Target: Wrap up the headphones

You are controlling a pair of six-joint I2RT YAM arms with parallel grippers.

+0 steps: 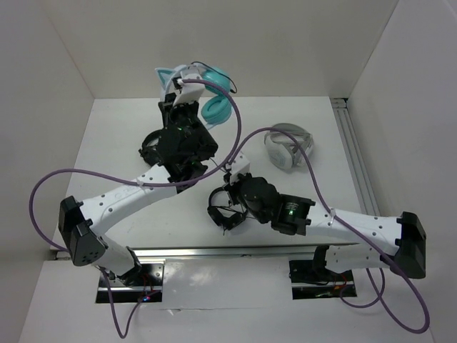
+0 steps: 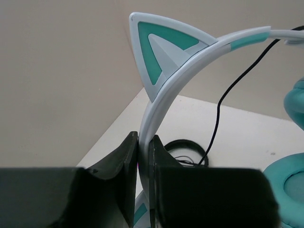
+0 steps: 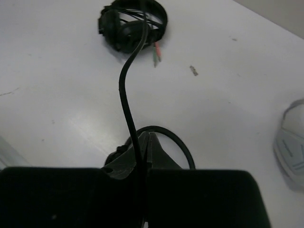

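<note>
The teal headphones (image 1: 214, 103) are held up above the back of the table, with a pale mint headband and a cat ear (image 2: 164, 52). My left gripper (image 1: 182, 91) is shut on the headband (image 2: 159, 102), low on its side below the ear, as the left wrist view (image 2: 144, 142) shows. A teal ear cup (image 2: 287, 190) lies to the right. The thin black cable (image 2: 228, 90) hangs from the headband. My right gripper (image 1: 220, 213) is shut on the black cable (image 3: 126, 95) near mid table; the headband of black headphones on the table below curves beside the fingertips (image 3: 156, 142).
Small black headphones (image 1: 152, 146) lie left of centre, under my left arm, and also show in the right wrist view (image 3: 133, 23). Grey-white headphones (image 1: 289, 146) lie at the right. White walls enclose the table on three sides.
</note>
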